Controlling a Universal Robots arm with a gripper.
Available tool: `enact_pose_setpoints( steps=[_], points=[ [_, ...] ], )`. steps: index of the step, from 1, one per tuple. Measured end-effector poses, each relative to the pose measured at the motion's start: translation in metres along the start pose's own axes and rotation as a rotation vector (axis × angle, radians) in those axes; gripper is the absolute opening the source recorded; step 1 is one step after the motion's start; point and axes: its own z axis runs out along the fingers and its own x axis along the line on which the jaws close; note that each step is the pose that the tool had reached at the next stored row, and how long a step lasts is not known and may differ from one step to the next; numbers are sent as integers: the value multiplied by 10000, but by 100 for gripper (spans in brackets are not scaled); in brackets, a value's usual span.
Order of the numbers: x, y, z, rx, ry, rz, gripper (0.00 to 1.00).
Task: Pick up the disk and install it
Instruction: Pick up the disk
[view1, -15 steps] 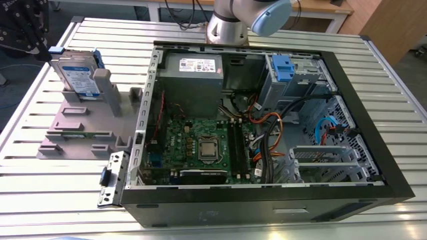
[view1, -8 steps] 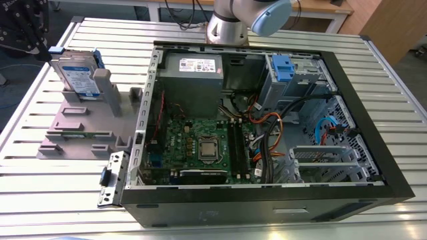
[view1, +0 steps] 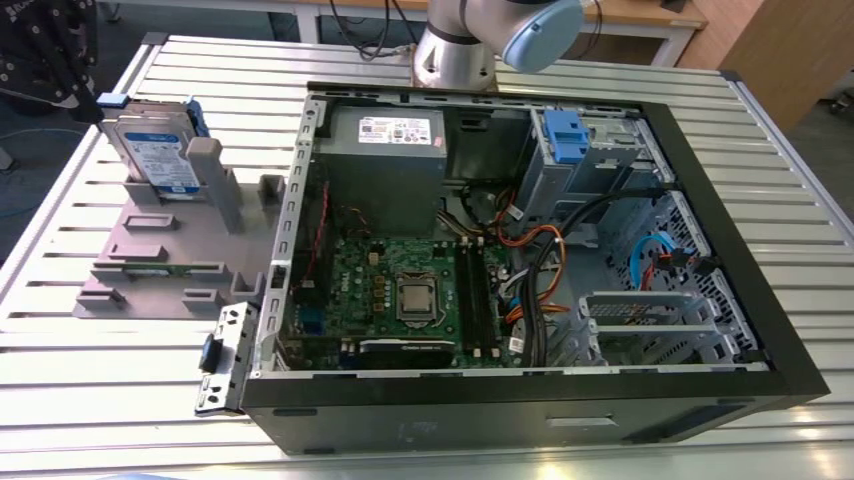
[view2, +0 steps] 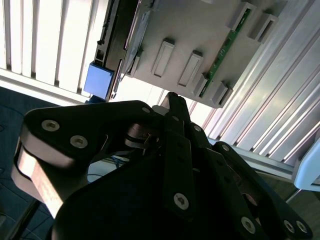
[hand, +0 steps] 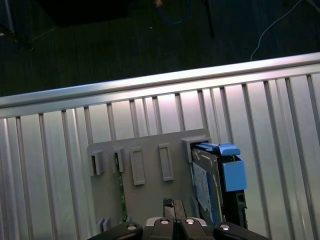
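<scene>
The disk (view1: 151, 150) stands upright on edge in a slot of a grey holder (view1: 147, 250) on the slatted table, at the exterior view's left. It is a silver drive with a white-and-blue label inside a bright blue bracket. In the first wrist view the disk (hand: 204, 185) sits at one end of the holder (hand: 150, 175), its blue bracket tab sticking out. My gripper (hand: 173, 202) hangs over the holder beside the disk, apart from it, fingers pressed together with nothing between them. The second wrist view shows the gripper (view2: 173, 100) from behind, above the holder (view2: 200, 30).
An open computer case (view1: 747, 300) fills the middle and the exterior view's right, with a grey power supply (view1: 387, 135) and a drive bay with a blue latch (view1: 567, 135) at its far side. A green memory stick (view1: 154, 268) lies in the holder. My dark gripper (view1: 40, 50) is at the far left.
</scene>
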Motion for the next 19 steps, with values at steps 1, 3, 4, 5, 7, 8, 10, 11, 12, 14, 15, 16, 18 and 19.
enact_pose_setpoints(
  steps=[1,3,4,5,7,8,10,11,12,14,15,16,18,19],
  points=[
    [0,0,0,0,0,-6,11],
    [0,0,0,-1,1,-20,11],
    [0,0,0,0,1,-25,11],
    [-1,1,0,0,1,-31,11],
    [-1,1,0,-1,2,-44,11],
    [-1,1,0,-2,2,-50,11],
    [0,0,0,-2,2,-64,11],
    [0,0,0,-1,3,-71,11],
    [0,0,0,-2,3,-77,11],
    [0,0,0,-2,4,-91,11],
    [0,0,0,-2,3,-98,11],
    [0,0,0,-2,4,-104,11],
    [0,0,1,-3,4,-116,11],
    [0,0,0,-3,5,-122,11]
  ],
)
